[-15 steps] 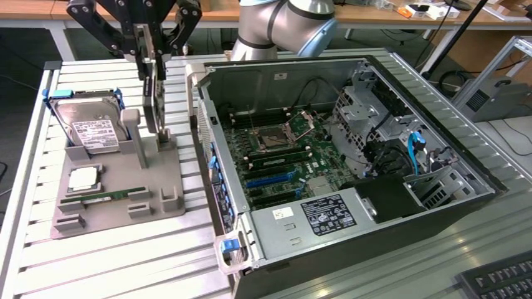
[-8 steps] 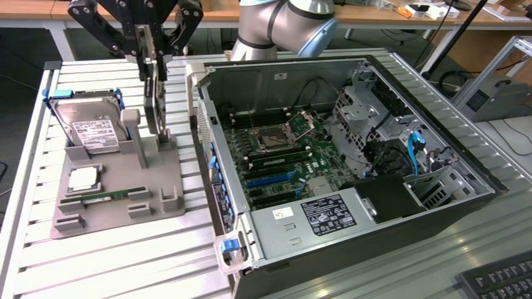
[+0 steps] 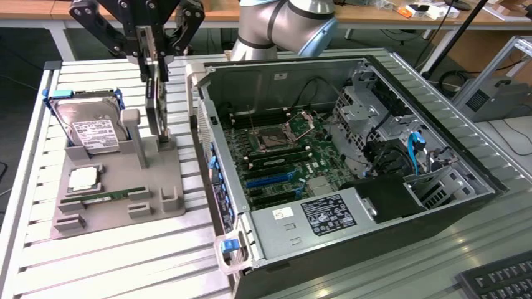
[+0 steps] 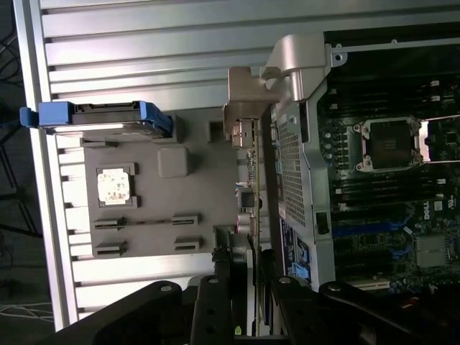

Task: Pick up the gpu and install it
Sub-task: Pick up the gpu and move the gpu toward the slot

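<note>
End effector clamps gpu upright, nr hdd.

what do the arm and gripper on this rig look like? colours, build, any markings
The arm is smooth silver-grey tube segments with a rounded light-blue joint cap. The gripper is all black, a two-finger type built from flat linkage bars with round holes and pivot bolts. No markings I can read on either.

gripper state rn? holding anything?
Gripper: closed on the gpu, gripping its top edge, with the card upright and edge-on.
</note>
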Action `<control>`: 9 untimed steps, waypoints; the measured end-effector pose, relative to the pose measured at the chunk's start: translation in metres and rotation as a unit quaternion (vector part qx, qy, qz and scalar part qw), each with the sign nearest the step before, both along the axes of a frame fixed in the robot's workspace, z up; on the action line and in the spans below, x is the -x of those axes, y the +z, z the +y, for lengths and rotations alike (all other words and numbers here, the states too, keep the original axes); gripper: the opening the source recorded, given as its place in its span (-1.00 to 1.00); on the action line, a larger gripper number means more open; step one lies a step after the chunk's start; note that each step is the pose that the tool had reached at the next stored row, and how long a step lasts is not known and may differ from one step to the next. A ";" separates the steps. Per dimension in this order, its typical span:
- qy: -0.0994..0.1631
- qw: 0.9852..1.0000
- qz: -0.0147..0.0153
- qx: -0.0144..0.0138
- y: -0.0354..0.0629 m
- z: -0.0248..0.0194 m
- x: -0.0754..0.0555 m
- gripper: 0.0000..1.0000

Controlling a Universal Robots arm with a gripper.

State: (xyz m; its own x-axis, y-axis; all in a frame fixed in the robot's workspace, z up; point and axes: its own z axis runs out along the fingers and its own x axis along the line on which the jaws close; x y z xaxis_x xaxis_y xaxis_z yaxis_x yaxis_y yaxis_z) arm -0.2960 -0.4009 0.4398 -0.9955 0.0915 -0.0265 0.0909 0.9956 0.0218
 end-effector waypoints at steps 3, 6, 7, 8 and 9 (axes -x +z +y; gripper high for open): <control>0.000 1.000 0.000 0.000 0.0000 -0.0003 -0.001 -0.47; 0.000 1.000 0.000 0.000 0.0000 -0.0007 -0.003 -0.47; 0.000 1.000 0.000 0.000 0.0001 -0.0008 -0.003 -0.47; 0.000 1.000 0.000 0.000 0.0000 -0.0008 -0.004 -0.47; 0.000 1.000 0.000 0.000 0.0000 -0.0009 -0.004 -0.47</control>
